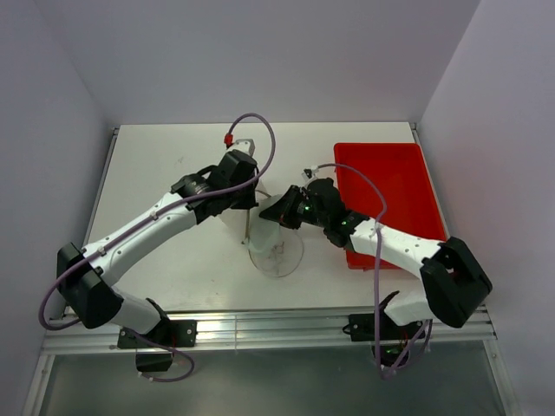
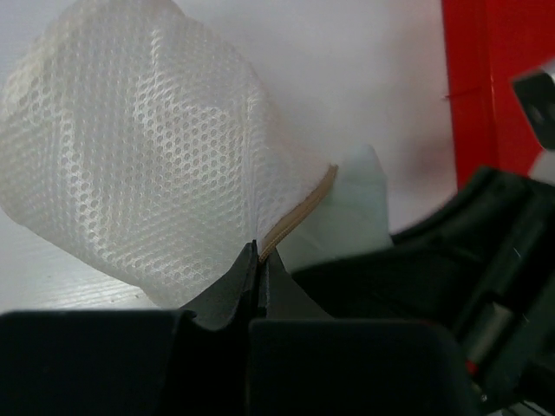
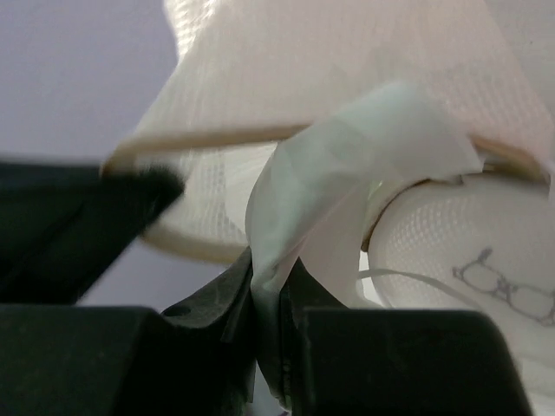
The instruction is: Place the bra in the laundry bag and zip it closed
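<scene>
Left gripper (image 2: 258, 260), jaws closed, pinches the tan-trimmed edge (image 2: 299, 212) of the laundry bag (image 2: 147, 156), whose mesh body balloons ahead and to the left of its fingertips. Right gripper (image 3: 267, 290), jaws closed down on thin fabric, clamps one end of the bra (image 3: 364, 147), which runs lengthwise straight ahead from the fingertips and crosses the bag's rim. A small dark bra outline (image 3: 507, 290) is printed on the bag's disc face, ahead and to the right of the right gripper.
</scene>
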Tool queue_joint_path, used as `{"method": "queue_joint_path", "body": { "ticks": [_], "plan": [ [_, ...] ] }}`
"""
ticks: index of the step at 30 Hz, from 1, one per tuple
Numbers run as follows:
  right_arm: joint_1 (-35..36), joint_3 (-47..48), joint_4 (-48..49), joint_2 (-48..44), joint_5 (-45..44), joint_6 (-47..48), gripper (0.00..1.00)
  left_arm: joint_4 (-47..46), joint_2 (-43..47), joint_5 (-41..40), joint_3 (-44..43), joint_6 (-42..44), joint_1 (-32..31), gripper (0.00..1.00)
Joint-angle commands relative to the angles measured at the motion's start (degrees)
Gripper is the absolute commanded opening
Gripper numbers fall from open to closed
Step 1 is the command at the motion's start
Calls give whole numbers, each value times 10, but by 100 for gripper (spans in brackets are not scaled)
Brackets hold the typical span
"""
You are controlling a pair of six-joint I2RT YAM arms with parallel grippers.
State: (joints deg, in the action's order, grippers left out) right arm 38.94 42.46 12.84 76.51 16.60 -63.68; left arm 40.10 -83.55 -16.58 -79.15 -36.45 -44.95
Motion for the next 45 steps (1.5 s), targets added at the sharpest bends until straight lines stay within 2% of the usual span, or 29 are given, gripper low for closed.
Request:
{"method": "queue_joint_path", "body": {
  "ticks": [1, 6, 10, 18, 20, 23, 26, 27, 28, 32, 36, 40, 45],
  "plan": [
    [-11, 53, 61, 46, -1, -17, 0, -27, 43, 46, 26, 0, -9, 0],
    [-36, 70, 145, 112, 39, -81, 0, -52, 75, 116, 72, -6, -14, 0],
    [-39, 74, 192, 131, 21, -132, 0, -77, 95, 152, 97, -12, -14, 0],
    [-40, 15, 195, 31, -138, -180, 0, -141, 104, 227, 130, -28, -15, 0],
    [-37, 4, 161, -16, -165, -164, 0, -164, 105, 264, 141, -38, -16, 0],
    [-18, 12, 86, -86, -257, -111, 0, -222, 110, 306, 160, -61, -16, 0],
    [5, 74, -24, -112, -318, -43, 0, -290, 117, 363, 182, -92, -13, 0],
    [10, 115, -46, -100, -321, -28, 0, -304, 119, 383, 185, -98, -13, 0],
    [13, 132, -87, -92, -324, -1, 0, -333, 127, 389, 196, -112, -11, 0],
    [36, 191, -148, -30, -335, 60, 0, -379, 158, 421, 219, -142, 9, 0],
    [71, 268, -249, 70, -401, 132, 0, -418, 200, 444, 274, -172, 49, 0],
    [83, 277, -316, 137, -439, 174, 0, -440, 245, 466, 344, -193, 90, 0],
    [103, 316, -397, 226, -516, 239, 0, -415, 262, 452, 371, -181, 123, 0]
  ]
}}
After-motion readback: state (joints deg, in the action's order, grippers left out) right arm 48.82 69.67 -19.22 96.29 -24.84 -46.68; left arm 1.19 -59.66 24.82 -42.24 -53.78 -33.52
